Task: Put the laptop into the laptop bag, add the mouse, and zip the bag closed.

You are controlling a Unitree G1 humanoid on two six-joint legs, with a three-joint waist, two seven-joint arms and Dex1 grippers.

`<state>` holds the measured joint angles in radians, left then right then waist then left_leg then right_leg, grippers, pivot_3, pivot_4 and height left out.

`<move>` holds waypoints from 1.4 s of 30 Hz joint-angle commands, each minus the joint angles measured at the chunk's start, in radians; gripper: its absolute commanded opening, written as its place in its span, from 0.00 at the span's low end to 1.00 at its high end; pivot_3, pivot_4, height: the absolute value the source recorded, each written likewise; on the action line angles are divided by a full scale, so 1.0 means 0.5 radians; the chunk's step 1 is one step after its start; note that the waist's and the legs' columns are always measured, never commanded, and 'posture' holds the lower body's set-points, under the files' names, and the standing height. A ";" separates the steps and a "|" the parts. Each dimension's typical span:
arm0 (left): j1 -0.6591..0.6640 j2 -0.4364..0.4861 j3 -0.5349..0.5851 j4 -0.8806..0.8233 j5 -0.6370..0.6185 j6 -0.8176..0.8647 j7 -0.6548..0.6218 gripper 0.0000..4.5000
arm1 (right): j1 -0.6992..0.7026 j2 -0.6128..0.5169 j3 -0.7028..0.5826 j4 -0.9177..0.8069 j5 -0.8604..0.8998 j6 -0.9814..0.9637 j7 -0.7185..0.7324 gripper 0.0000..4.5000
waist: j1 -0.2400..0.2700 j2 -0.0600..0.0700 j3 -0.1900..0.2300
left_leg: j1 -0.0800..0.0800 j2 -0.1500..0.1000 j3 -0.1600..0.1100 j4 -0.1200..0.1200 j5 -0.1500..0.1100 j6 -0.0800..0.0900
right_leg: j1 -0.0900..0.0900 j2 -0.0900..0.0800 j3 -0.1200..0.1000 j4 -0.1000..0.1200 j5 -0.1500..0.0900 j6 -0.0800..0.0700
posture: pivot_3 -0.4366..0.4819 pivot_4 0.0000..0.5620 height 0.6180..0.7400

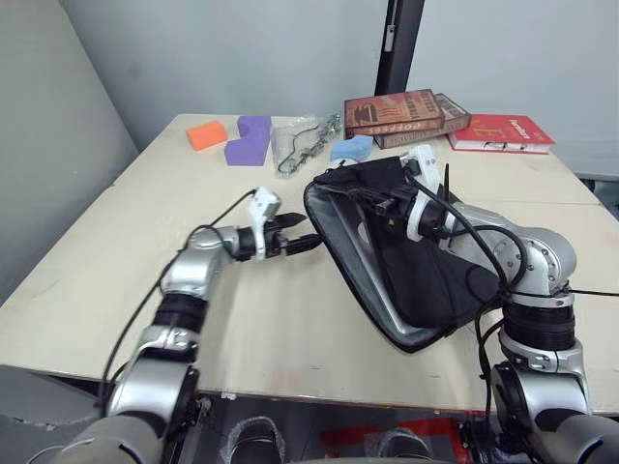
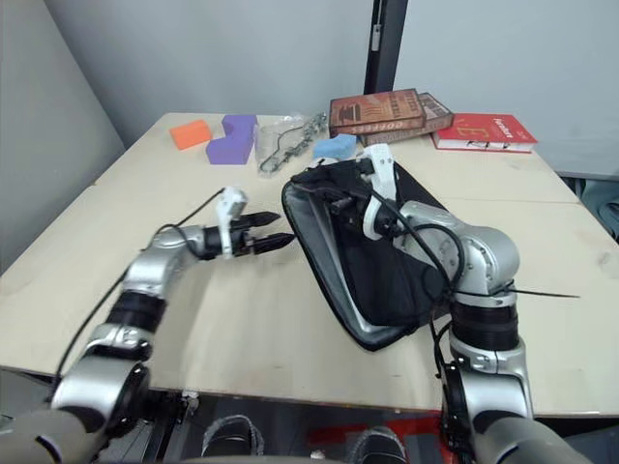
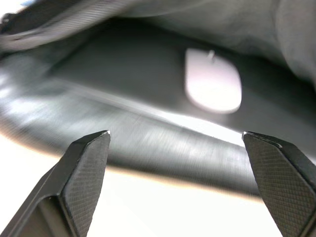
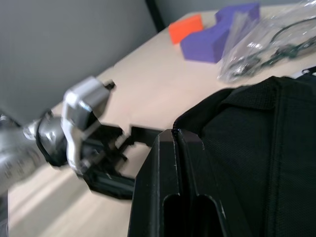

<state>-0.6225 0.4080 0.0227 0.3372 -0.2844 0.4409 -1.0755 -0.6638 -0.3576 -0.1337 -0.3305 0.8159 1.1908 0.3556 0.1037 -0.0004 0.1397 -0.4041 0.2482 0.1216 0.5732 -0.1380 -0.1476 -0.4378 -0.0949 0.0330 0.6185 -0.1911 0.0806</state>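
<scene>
Two grippers at the laptop bag [image 1: 426,280]: left gripper [image 1: 311,241] spread empty, right gripper [image 4: 176,136] pinching its edge.

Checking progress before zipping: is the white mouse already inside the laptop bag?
Yes, the left wrist view shows the mouse lying inside the open laptop bag, beyond the open left tool.

Even, soft room light is covering the table [image 1: 116,280], barely casting shadows. The left wrist view is looking smeary, with the mouse [image 3: 213,81] glowing blown-out white inside the dark bag [image 3: 148,143].
</scene>
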 commanded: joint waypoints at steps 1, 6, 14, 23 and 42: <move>0.119 0.204 0.069 -0.251 -0.068 0.121 -0.038 0.99 | 0.021 -0.068 0.088 -0.147 0.067 -0.051 0.175 0.00 | -0.004 0.000 0.000 | 0.000 0.000 0.000 -0.001 0.000 0.000 | 0.000 0.000 0.000 0.000 0.000 0.000 | 0.48 0.27 0.95; 0.294 0.462 0.312 -0.407 -0.181 0.218 0.059 0.99 | 0.123 -0.255 0.264 -0.230 0.176 -0.009 0.533 0.00 | -0.006 0.000 0.000 | 0.000 0.001 0.000 -0.002 0.001 -0.003 | -0.001 0.001 -0.001 0.000 0.000 0.001 | 0.48 0.27 0.95; 0.453 0.650 0.397 -0.583 -0.290 0.317 0.073 0.99 | 0.246 -0.469 0.443 -0.317 0.054 -0.170 0.758 0.00 | -0.005 0.000 0.000 | 0.002 0.002 -0.001 0.001 0.000 -0.003 | 0.000 0.001 -0.001 0.004 -0.001 0.001 | 0.48 0.27 0.95; 0.380 0.683 0.361 -0.466 -0.273 0.230 0.101 1.00 | 0.321 -0.538 0.210 -0.272 0.121 -0.228 0.771 0.50 | -0.003 0.000 0.000 | 0.003 0.002 -0.001 0.010 0.001 -0.002 | 0.000 0.001 0.003 0.014 -0.001 0.001 | 0.48 0.27 0.95; -0.457 0.095 0.098 0.900 -0.057 -0.133 0.174 1.00 | 1.297 -1.089 -1.013 -0.075 0.236 -0.084 0.784 0.99 | 0.053 -0.004 -0.002 | 0.004 -0.001 0.001 0.016 -0.005 0.016 | 0.007 -0.002 0.006 0.013 0.000 0.000 | 0.48 0.27 0.95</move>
<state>-0.8168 0.4524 0.0703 0.7551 -0.3327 0.4205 -0.9709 -0.0221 -0.9055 -0.5760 -0.3552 0.9015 1.1401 0.7532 0.1301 -0.0022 0.1385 -0.4024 0.2478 0.1220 0.5811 -0.1403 -0.1392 -0.4348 -0.0957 0.0357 0.6247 -0.1912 0.0805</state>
